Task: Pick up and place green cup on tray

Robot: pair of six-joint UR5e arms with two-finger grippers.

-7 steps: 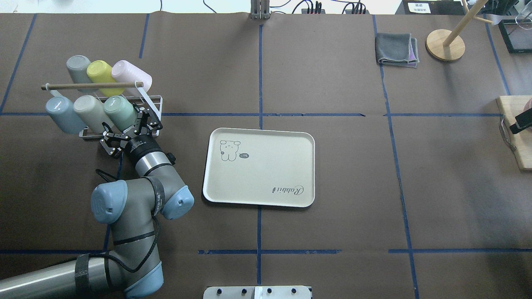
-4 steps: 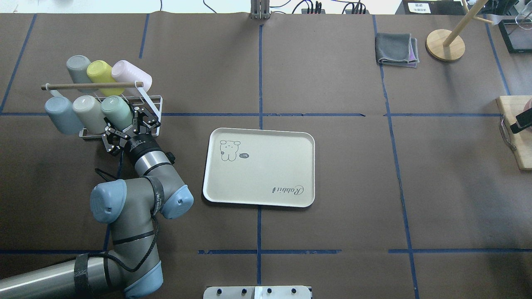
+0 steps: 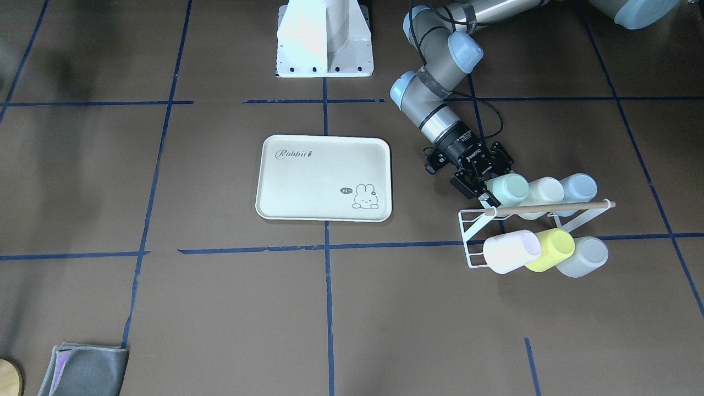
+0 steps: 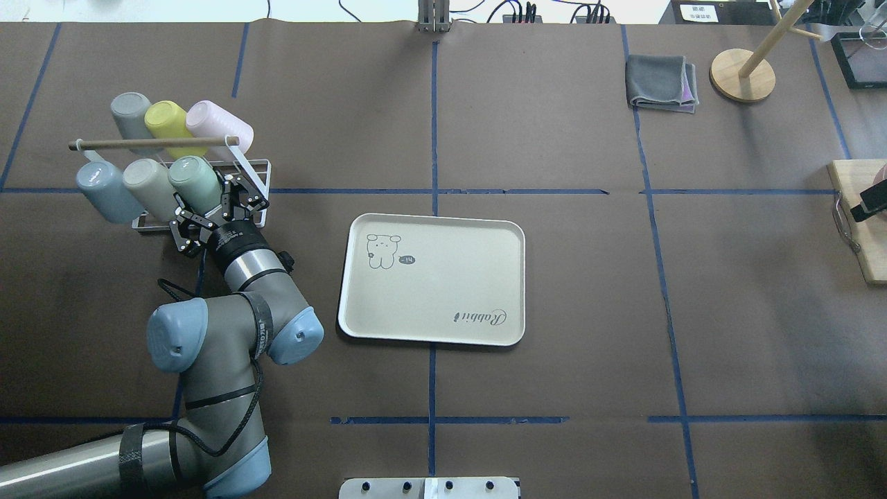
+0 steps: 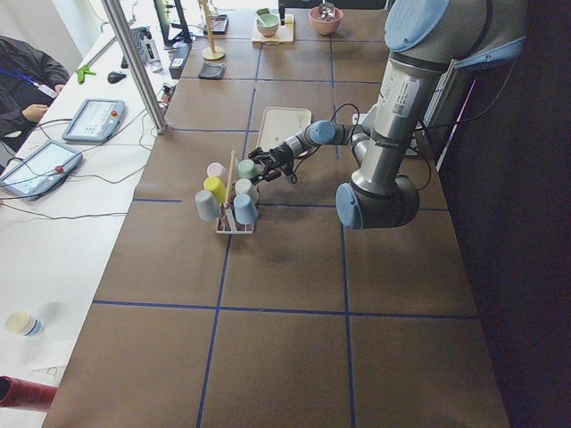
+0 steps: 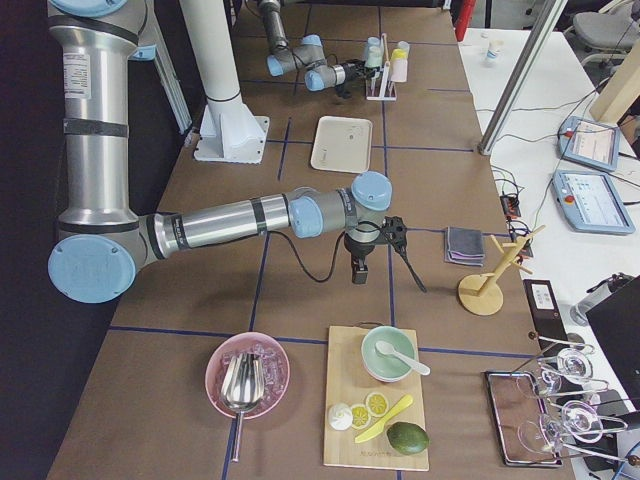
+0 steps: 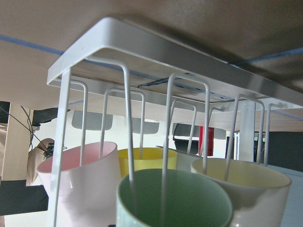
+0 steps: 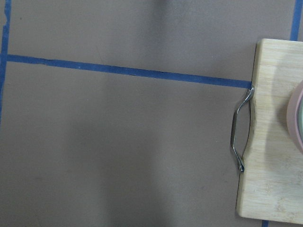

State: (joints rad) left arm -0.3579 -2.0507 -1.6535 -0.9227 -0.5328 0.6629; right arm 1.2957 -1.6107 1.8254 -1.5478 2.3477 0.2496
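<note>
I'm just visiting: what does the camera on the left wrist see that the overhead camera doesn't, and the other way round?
Only the left wrist view looks into the open mouth of the green cup, with wire prongs of the white rack running inside it. Only the overhead view shows the empty tray, the left gripper with its fingers flanking that cup, and a grey cloth. Both show the green cup, the pink cup and the yellow cup on the rack.
</note>
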